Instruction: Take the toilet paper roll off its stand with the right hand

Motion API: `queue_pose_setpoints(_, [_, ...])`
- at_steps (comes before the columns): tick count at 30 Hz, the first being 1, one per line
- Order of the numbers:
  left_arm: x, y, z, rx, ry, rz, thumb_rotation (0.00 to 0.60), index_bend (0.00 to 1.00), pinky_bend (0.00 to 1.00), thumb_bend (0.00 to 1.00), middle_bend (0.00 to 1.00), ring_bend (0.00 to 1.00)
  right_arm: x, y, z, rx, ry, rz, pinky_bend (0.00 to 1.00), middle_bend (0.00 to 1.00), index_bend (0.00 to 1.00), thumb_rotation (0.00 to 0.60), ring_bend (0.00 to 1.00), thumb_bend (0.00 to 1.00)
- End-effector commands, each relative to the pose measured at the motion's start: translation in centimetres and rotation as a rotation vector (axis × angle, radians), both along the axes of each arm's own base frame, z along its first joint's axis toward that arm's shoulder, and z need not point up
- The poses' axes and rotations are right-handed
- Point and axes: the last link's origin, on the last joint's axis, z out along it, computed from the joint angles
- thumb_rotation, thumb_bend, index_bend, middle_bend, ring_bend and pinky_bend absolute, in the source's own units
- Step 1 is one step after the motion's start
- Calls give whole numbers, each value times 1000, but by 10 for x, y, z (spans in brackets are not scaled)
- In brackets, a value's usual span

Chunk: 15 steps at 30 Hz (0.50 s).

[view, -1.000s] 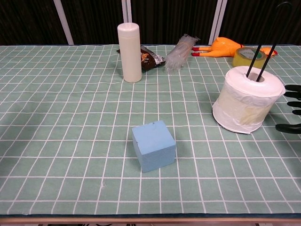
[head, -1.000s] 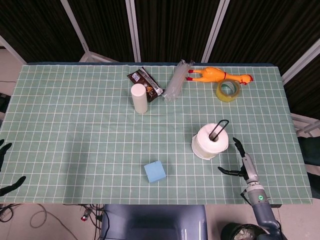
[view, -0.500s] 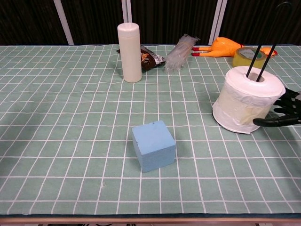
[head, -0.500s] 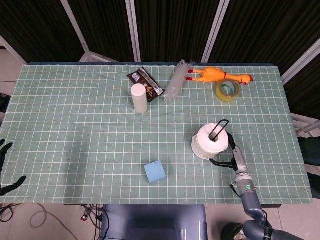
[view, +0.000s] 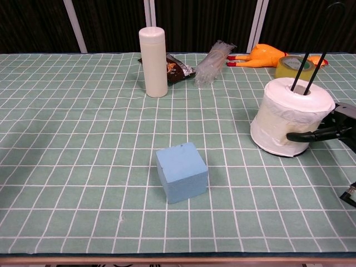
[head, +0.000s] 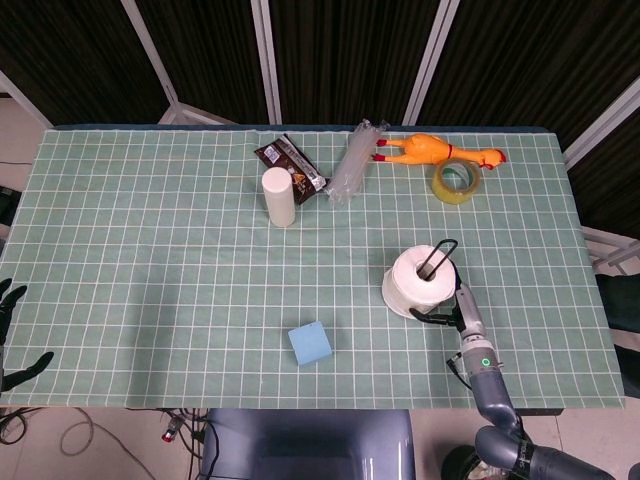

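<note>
**Closing on the roll, with the stand's loop to clear**

My right hand point(view: 328, 129) is against the near right side of the toilet paper roll point(view: 291, 123), with one dark finger laid across the front of its wrapper. The fingers are curving round the roll, but I cannot tell whether they press it firmly enough to count as a hold. The roll sits on its stand point(head: 437, 262) toward the right of the table point(head: 150, 250), with the black wire loop rising through the core and well above the top of the paper.

That loop is the main risk. If I pull sideways or tilt as I lift, I judge the core will catch on the wire and drag the stand along or tip it over. The wrapper looks soft and a little slack, so a light squeeze could slip up over it, and too hard a one could crush the roll against the wire. The lift needs to be straight and tall enough to clear the top of the loop.

A second ago my right hand was apart from the roll, fingers spread. Half a second ago it had come just beside the roll's base. Now it is in contact and wrapping. The roll and stand seem to have nudged slightly left.

My left hand point(head: 12, 335) hangs off the table's left edge, fingers apart, holding nothing.
</note>
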Motion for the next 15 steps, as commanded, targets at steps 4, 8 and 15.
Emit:
queue_pose_setpoints(4, [0,0,0,-2,-1,0,600,146,0,51,43,0,3,-3,-1,9,-7,-7,0,76,4,600,0,0])
queue_pose_setpoints(8, [0,0,0,-2,-2,0,600,146,0,51,43,0,4,-3,0,-4,-17,-12,0,220,126,600,6,0])
queue_pose_setpoints(15, [1,0,-1,-5,1,0,600,146,0,51,43,0,6,-4,4,-45,-53,-22,0,335,310,600,86,0])
